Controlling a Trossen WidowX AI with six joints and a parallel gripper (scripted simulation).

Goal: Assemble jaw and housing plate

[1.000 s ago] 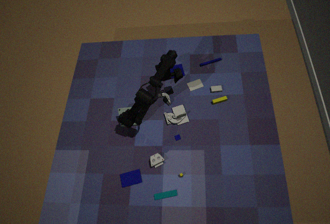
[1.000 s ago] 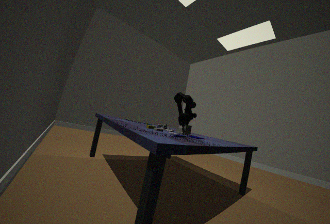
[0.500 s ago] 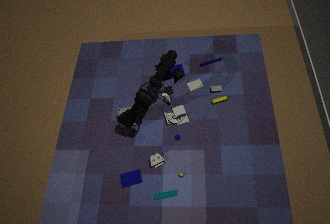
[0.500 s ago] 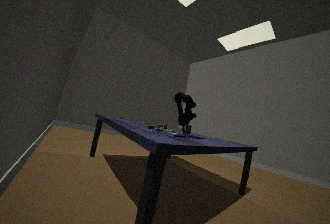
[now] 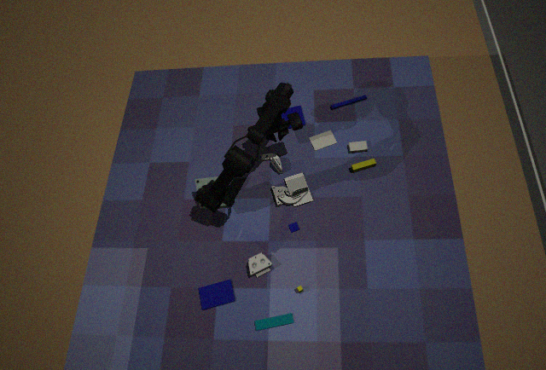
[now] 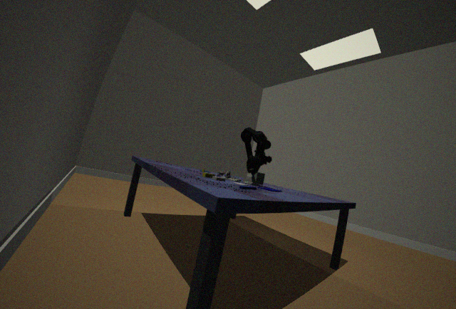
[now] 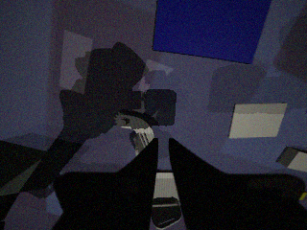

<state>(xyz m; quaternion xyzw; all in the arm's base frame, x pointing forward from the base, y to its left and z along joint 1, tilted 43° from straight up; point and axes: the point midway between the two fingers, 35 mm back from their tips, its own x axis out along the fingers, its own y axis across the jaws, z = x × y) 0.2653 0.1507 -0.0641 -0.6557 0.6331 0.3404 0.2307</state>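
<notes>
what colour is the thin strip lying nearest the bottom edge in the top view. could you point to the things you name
The thin strip (image 5: 274, 321) is teal, one plain colour; the top view shows it best.

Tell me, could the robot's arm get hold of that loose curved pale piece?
Probably yes: the curved pale piece lies near the gripper, with nothing visible on top. The jaws look nearly closed, though, and would likely need opening.
</notes>
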